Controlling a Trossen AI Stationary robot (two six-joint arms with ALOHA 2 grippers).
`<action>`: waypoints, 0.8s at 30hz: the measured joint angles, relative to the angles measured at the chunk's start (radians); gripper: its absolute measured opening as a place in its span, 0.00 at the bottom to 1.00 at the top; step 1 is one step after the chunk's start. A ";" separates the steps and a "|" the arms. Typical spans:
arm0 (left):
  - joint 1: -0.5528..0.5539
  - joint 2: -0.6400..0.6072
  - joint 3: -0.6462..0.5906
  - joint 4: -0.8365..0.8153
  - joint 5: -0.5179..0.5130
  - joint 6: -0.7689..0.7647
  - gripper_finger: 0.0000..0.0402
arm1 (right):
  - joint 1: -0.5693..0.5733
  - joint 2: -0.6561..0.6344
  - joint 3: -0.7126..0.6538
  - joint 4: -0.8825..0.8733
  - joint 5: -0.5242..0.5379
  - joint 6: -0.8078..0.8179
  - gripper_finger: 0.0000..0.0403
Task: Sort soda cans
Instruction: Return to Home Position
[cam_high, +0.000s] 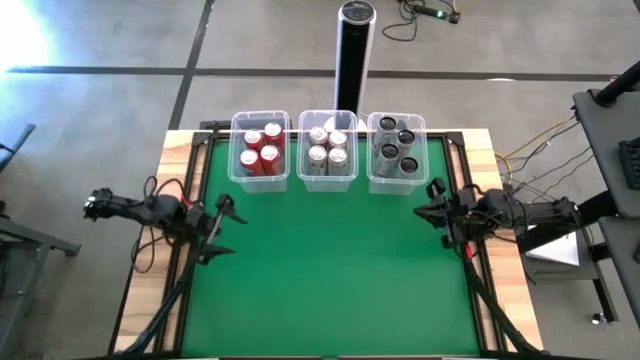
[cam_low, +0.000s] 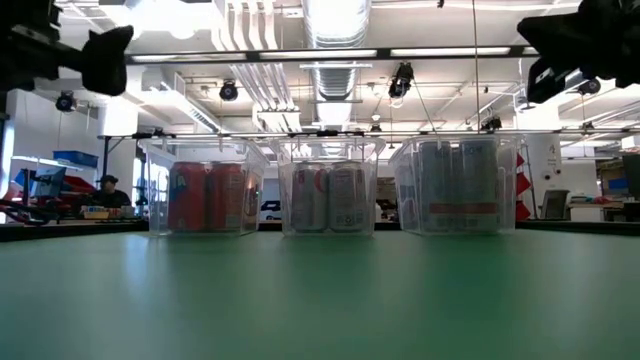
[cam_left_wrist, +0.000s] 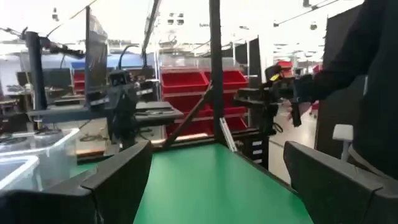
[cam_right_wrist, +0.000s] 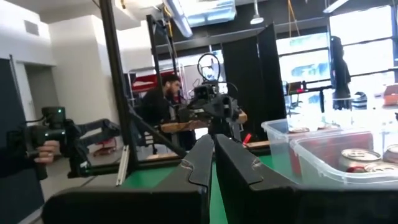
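- Four red soda cans (cam_high: 268, 154) stand upright in the left tub (cam_high: 259, 183), the leftmost of three clear plastic tubs in a row along the far edge of the table (cam_high: 330, 280).
- Four silver soda cans (cam_high: 318, 154) stand upright in the middle tub (cam_high: 327, 184).
- Four dark grey soda cans (cam_high: 388, 152) stand upright in the right tub (cam_high: 392, 187).
- The three tubs sit just beside each other with small gaps. The low view shows each group of cans through its tub's clear wall.
- The left tool (cam_high: 232, 226) hangs over the table's left edge, nearer than the tubs and well apart from them. Its fingers are spread wide and hold nothing.
- The right tool (cam_high: 422, 211) hangs over the table's right edge, near the right tub's front corner without touching it. Its fingers are drawn together and hold nothing.
- A tall black post (cam_high: 354, 60) with a silver cap stands behind the middle tub, off the table.
- In the right wrist view a person (cam_right_wrist: 160, 99) stands in the room beyond the table.
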 joint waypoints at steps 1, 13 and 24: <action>0.016 0.000 0.000 0.007 0.026 0.003 0.87 | 0.000 -0.001 0.000 0.000 0.003 -0.001 0.03; 0.143 0.000 0.000 -0.148 0.005 -0.032 0.87 | 0.000 0.007 -0.001 -0.106 0.033 0.012 0.03; 0.143 0.024 0.007 -0.162 -0.007 -0.087 0.87 | 0.000 0.012 -0.002 -0.206 0.021 0.043 0.03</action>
